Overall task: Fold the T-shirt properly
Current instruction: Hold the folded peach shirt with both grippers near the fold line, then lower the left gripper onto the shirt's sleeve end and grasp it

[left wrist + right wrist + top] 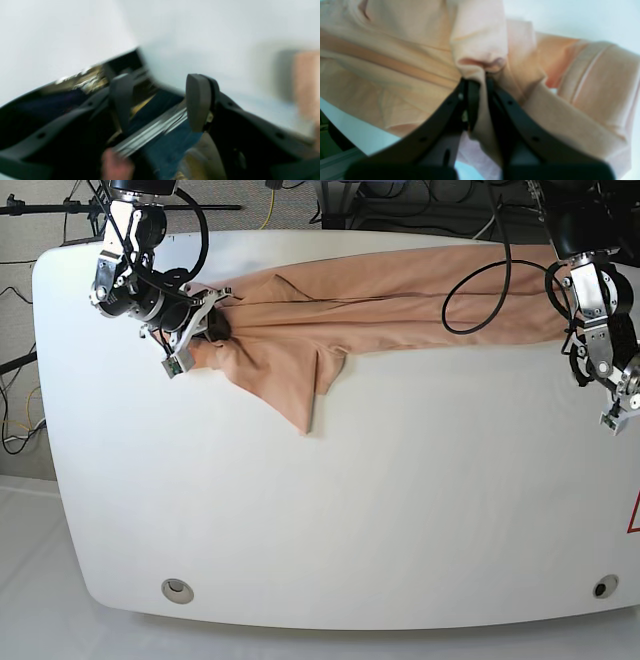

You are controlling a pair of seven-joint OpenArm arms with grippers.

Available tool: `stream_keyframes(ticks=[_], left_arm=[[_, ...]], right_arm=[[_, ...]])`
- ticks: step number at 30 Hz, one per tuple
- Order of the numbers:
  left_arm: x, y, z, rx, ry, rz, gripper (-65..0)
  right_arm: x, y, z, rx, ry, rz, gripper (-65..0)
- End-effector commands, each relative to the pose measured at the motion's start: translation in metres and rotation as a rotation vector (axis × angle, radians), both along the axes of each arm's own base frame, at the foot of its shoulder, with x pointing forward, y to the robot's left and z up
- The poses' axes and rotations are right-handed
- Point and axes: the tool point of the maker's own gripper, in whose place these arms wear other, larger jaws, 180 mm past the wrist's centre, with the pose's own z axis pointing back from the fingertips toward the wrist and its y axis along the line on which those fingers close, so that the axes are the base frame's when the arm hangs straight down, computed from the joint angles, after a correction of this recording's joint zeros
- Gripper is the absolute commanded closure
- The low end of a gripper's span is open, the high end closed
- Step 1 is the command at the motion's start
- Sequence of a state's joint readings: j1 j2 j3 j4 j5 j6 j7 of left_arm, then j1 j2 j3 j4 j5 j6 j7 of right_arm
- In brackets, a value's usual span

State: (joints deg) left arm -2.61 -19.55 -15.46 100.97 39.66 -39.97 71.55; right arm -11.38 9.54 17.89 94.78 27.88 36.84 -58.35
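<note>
**T-shirt stretched along the far edge, one end pinched**

Peach T-shirt [370, 305] spread in a long band along the far edge of the white table [330, 510], reaching from near the far left corner almost to the far right corner. One pointed flap hanging toward the middle of the table, fabric creased lengthwise.

Right gripper [480, 82] clenched on a bunched fold at the shirt's left end, near the far left corner; cloth squeezed between the dark fingers [472, 100] and puffed out just above them. Seen in the base view tilted over that end [205, 315].

Left gripper [160, 100] released, jaws apart with nothing between them, fingers [198, 100] well separated. Positioned at the right edge of the table [610, 380], just beside the shirt's right end but not touching it. Left wrist view heavily blurred; a strip of peach cloth [307, 82] at its right border.
</note>
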Motion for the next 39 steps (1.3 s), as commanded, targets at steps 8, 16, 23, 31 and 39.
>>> stream_keyframes(ticks=[8, 16, 23, 31, 39], left_arm=[[0.002, -0.037, 0.002, 0.121, 0.024, 0.018, -31.7], [-0.012, -0.068, -0.019, 0.147, 0.103, -0.01, -31.4], [-0.026, -0.077, -0.033, 0.139, 0.153, -0.01, -31.3], [-0.042, -0.078, -0.03, 0.148, 0.152, -0.014, -20.4], [-0.054, -0.089, -0.042, 0.134, 0.192, -0.058, -11.7]], right_arm=[[0.005, -0.007, 0.003, -0.029, -0.008, -0.002, 0.0], [0.005, -0.006, 0.003, -0.028, -0.008, -0.001, 0.0], [0.005, -0.006, 0.003, -0.028, -0.008, -0.001, 0.0], [0.005, -0.006, 0.003, -0.028, -0.008, -0.001, 0.0], [0.005, -0.006, 0.004, -0.028, -0.009, -0.001, 0.0]])
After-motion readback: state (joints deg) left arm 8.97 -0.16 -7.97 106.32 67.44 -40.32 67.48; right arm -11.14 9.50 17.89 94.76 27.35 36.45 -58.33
